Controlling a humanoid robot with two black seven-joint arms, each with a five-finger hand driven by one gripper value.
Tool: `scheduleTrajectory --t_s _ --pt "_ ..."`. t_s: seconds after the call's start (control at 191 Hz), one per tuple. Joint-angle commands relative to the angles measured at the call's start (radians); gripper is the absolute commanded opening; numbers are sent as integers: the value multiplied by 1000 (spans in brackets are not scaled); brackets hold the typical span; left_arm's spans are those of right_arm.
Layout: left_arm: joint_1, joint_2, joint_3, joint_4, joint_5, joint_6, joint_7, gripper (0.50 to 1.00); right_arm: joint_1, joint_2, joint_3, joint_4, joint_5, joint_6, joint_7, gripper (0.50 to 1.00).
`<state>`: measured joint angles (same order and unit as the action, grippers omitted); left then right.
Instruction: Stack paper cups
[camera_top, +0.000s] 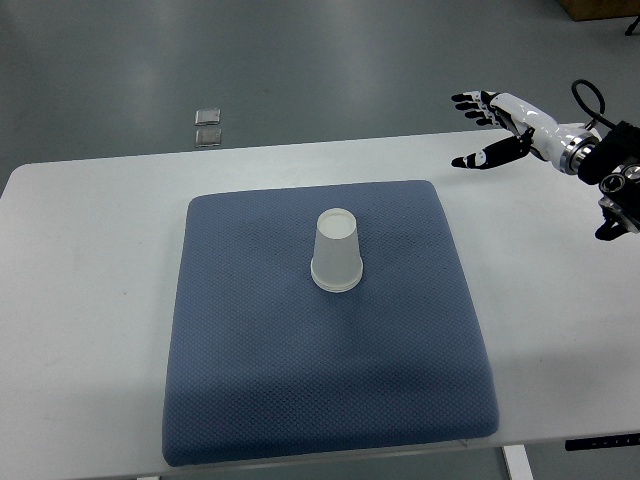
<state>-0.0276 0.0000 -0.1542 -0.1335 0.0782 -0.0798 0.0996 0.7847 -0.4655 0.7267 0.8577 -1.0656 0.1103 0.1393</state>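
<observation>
A white paper cup (336, 251) stands upside down, wide rim down, near the middle of a blue mat (250, 380). It looks like a single cup or a tight stack; I cannot tell which. My right hand (487, 127) is raised over the table's far right edge, well away from the cup, with fingers spread and holding nothing. The left arm is out of view.
The mat lies on a white table (90, 300). Two small square grey pads (208, 127) lie on the floor beyond the table's far edge. The grey floor (330, 60) fills the background.
</observation>
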Motion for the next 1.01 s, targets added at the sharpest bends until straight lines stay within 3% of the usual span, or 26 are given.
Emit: scheduleTrajectory --t_s 0.0,0.35,0.591,0.763,1.003 --pt "0 0 1 0 0 0 0 1000 -21 21 0 -19 111 -41 -6 897" --pt "0 0 -1 0 0 0 0 1000 -88 182 183 -32 274 -156 -40 897" --pt "0 0 1 0 0 0 0 1000 -114 265 203 -32 277 -300 -29 921" --pt "0 0 1 0 0 0 0 1000 -116 326 198 -19 276 -454 -29 921" --pt "0 0 1 0 0 0 0 1000 -139 347 181 -17 271 -485 -24 921"
